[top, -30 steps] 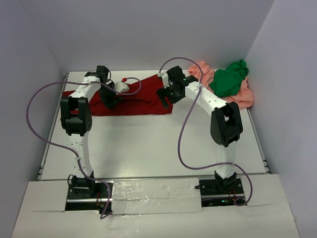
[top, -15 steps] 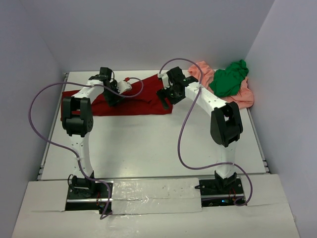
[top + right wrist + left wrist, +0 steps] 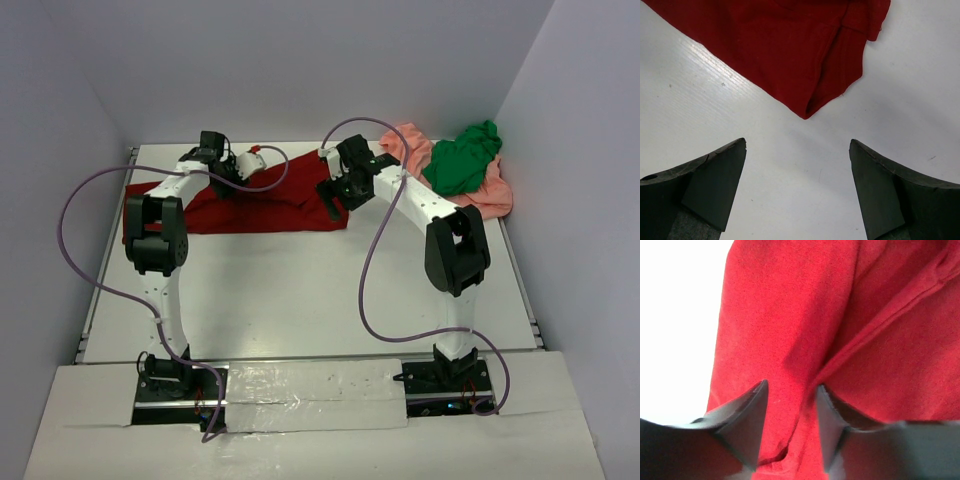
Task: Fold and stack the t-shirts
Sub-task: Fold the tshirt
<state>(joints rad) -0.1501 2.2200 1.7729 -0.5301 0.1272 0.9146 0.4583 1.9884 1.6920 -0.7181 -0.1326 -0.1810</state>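
The dark red shirt [image 3: 275,208] lies as a wide band across the upper middle of the table [image 3: 300,290] in the overhead view. The green shirt [image 3: 462,160] sits heaped on the pink shirt [image 3: 492,198] at the upper right.

The left gripper [image 3: 790,390] is down on the upper left part of the red cloth. Its jaws are partly apart with a raised seam ridge between the fingers, and I cannot tell whether the cloth is actually pinched. The right gripper [image 3: 797,145] is spread wide and empty. The shirt's pointed lower right corner shows just beyond its fingertips at the centre of the wrist view, with bare table below.

The step looks like taking hold of the red shirt at two points, to spread or fold it. To do it well, the left gripper should close on the whole ridge, not just the top layer. The right one should come down so that one finger slides under the corner tip before closing — a shallow bite there would likely slip. Then both should lift together and evenly, so the cloth neither drags nor twists.
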